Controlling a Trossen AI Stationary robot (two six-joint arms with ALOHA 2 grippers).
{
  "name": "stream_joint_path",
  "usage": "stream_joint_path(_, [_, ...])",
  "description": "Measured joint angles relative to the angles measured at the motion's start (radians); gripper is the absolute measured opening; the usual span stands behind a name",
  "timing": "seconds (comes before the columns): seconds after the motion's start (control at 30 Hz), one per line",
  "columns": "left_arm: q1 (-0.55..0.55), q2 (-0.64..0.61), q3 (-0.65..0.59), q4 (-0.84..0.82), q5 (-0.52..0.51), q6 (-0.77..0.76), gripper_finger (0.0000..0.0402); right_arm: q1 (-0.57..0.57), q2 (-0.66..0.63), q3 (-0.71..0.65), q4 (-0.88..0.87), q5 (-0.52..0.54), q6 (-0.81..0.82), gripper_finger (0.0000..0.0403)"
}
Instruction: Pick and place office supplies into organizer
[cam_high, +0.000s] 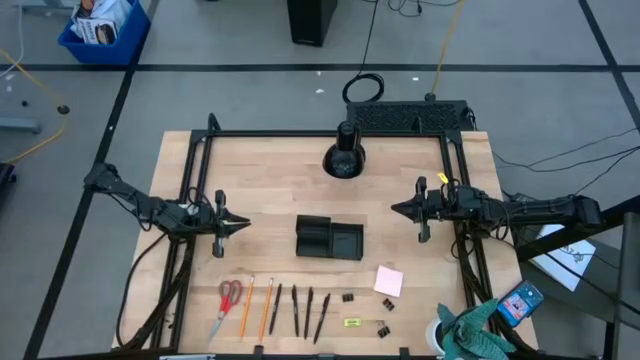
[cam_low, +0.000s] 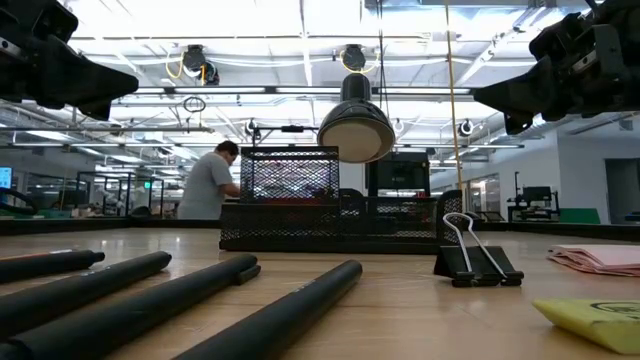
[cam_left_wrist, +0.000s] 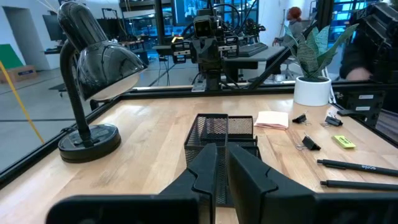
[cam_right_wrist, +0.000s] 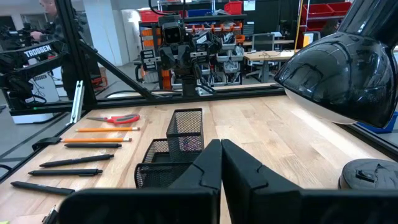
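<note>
Sitting at the middle of the wooden desk (cam_high: 270, 180) in the high view, the black mesh organizer (cam_high: 328, 239) has nothing visible inside it. Below it, along the lower part of the frame, the office supplies lie in a row: red-handled scissors (cam_high: 228, 300) at lower left, two orange pencils (cam_high: 256, 306) beside them, then four dark pens (cam_high: 298, 310). Right of the pens are small black binder clips (cam_high: 349, 297), a yellow-green piece (cam_high: 352, 322) and a pink sticky-note pad (cam_high: 389, 281) toward the lower right.

The left gripper (cam_high: 243, 226) hangs at the left of the frame, level with the organizer and well apart from it, its fingers drawn narrow with only a thin slit between them, holding nothing. The right gripper (cam_high: 397, 209) faces it from the right of the frame, fingers pressed together on nothing.

A black desk lamp (cam_high: 343, 158) stands at upper centre. A potted plant (cam_high: 470, 335) and a blue phone-like item (cam_high: 520, 301) sit at the lower right corner.
</note>
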Motion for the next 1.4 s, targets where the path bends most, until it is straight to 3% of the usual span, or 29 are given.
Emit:
stream_joint_path(1.3, [0.0, 0.0, 0.0, 0.0, 0.0, 0.0, 0.0042, 0.0, 0.0, 0.0, 0.0, 0.0, 0.0, 0.0])
stream_joint_path(1.4, [0.002, 0.0, 0.0, 0.005, -0.045, 0.053, 0.0042, 0.0, 0.0, 0.0, 0.0, 0.0, 0.0, 0.0])
